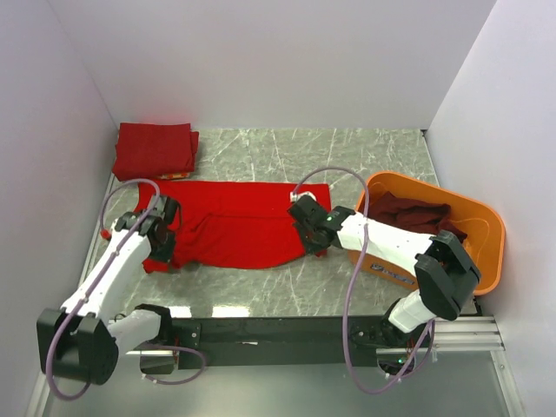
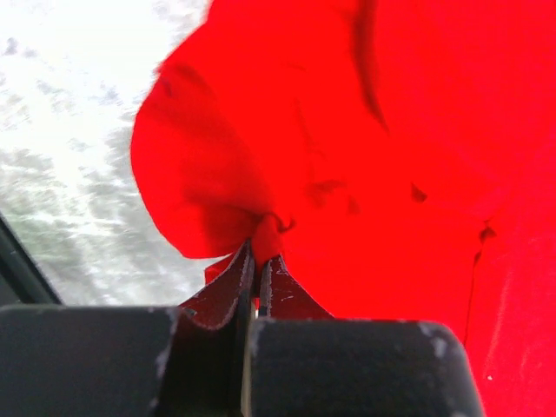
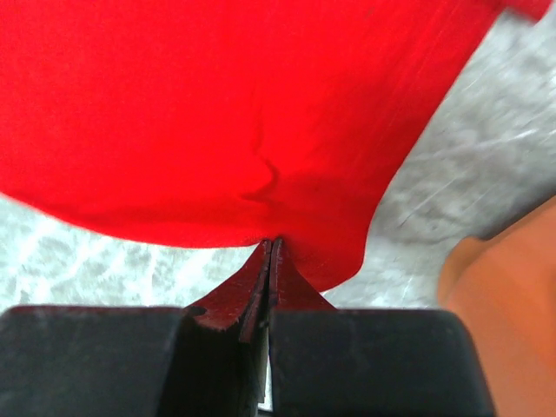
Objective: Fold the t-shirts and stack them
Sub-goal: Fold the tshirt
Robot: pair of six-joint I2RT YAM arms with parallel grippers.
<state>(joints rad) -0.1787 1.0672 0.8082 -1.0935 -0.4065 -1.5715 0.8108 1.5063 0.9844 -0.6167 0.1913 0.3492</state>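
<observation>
The red t-shirt (image 1: 234, 224) is spread on the table (image 1: 347, 156), pinched tight at one end by the left gripper (image 2: 258, 256) and at the other by the right gripper (image 3: 271, 250).

A bright red shirt (image 1: 234, 221) on a grey surface (image 1: 365, 156) marbled with pale veins, a folded shirt (image 1: 155, 149) in deeper red, a dark maroon shirt (image 1: 417, 213) in an orange tub (image 1: 479, 228), plain white walls (image 1: 278, 61), and two white arms (image 1: 122, 261) with black joints and lilac cables (image 1: 330, 169).
</observation>
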